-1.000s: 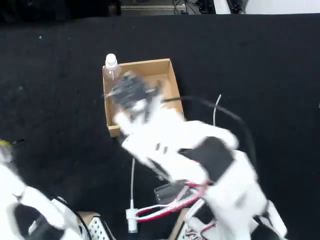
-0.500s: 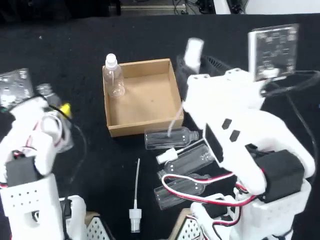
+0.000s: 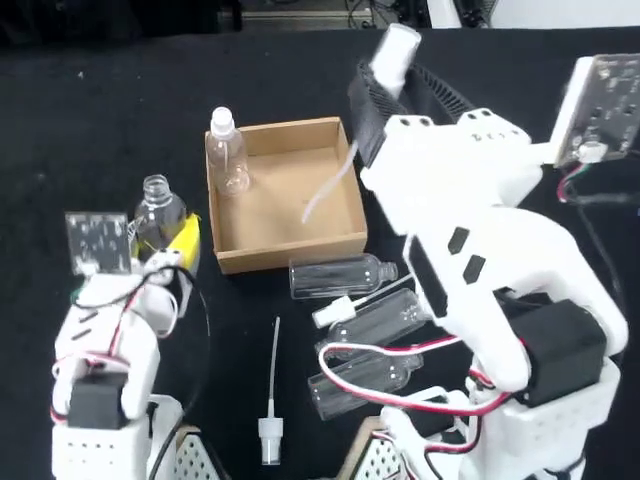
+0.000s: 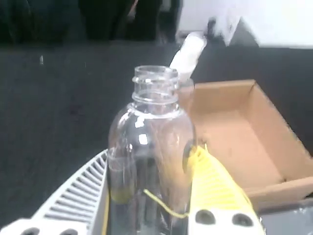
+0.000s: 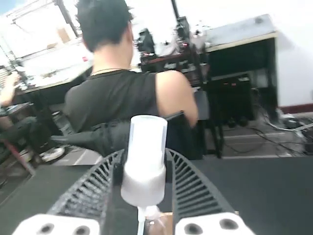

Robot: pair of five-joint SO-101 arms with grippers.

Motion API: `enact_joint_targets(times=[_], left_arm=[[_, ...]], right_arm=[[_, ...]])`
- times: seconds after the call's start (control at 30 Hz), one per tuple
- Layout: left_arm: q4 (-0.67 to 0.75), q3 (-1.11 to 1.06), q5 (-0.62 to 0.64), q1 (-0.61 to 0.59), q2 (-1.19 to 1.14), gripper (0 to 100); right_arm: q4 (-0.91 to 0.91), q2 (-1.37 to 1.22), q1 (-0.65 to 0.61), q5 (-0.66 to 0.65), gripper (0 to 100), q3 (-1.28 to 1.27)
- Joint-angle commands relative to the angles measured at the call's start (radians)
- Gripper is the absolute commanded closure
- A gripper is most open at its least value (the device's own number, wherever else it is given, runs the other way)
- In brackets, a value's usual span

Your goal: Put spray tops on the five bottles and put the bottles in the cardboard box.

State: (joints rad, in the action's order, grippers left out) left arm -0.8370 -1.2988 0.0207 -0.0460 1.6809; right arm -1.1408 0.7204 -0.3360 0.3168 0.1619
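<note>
My left gripper (image 3: pixel 160 232) is shut on an open clear bottle (image 3: pixel 157 208), upright just left of the cardboard box (image 3: pixel 285 127). In the left wrist view the bottle (image 4: pixel 149 161) stands between the white and yellow fingers (image 4: pixel 215 191), its neck uncapped. My right gripper (image 3: pixel 385 72) is raised beyond the box's far right corner, shut on a white spray top (image 3: pixel 395 45) whose tube hangs over the box. The right wrist view has that spray top (image 5: pixel 144 161) clamped between the ribbed fingers. A capped bottle (image 3: pixel 225 150) stands in the box's far left corner.
Three uncapped bottles lie in front of the box (image 3: pixel 340 275), (image 3: pixel 380 318), (image 3: pixel 365 378). One loose spray top (image 3: pixel 335 312) rests beside them; another (image 3: pixel 268 432) lies near the front edge, tube pointing at the box. The right arm's body covers the right side.
My left gripper has carried the open bottle rightward to the box's left side. The right gripper has lifted the spray top higher and farther back.
</note>
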Motion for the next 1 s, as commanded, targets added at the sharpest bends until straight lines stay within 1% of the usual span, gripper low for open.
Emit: enact_joint_targets(times=[0.0,0.17,0.27,0.37,0.5,0.6,0.9,0.97], left_arm=[[0.034,-0.058,0.008,0.018,0.158,97],[0.04,-0.077,0.008,0.021,0.132,97],[0.051,-0.076,0.008,0.021,0.147,97],[0.158,-0.128,0.008,0.015,0.146,97],[0.379,-0.262,0.002,0.01,0.146,97],[0.459,-0.306,0.006,0.01,0.146,97],[0.473,-0.364,0.002,0.021,0.146,97],[0.512,-0.394,0.002,0.013,0.146,97]], right_arm=[[0.029,0.038,-0.087,0.003,98.7,0.053],[0.078,0.033,-0.157,-0.005,98.7,-0.002],[0.172,0.033,-0.172,-0.005,98.7,-0.088],[0.304,0.039,-0.172,-0.005,98.6,-0.185],[0.413,0.039,-0.17,-0.005,98.6,-0.268],[0.44,0.039,-0.173,-0.005,98.6,-0.295],[0.446,0.038,-0.169,-0.005,98.6,-0.298],[0.446,0.036,-0.169,-0.005,98.6,-0.298]])
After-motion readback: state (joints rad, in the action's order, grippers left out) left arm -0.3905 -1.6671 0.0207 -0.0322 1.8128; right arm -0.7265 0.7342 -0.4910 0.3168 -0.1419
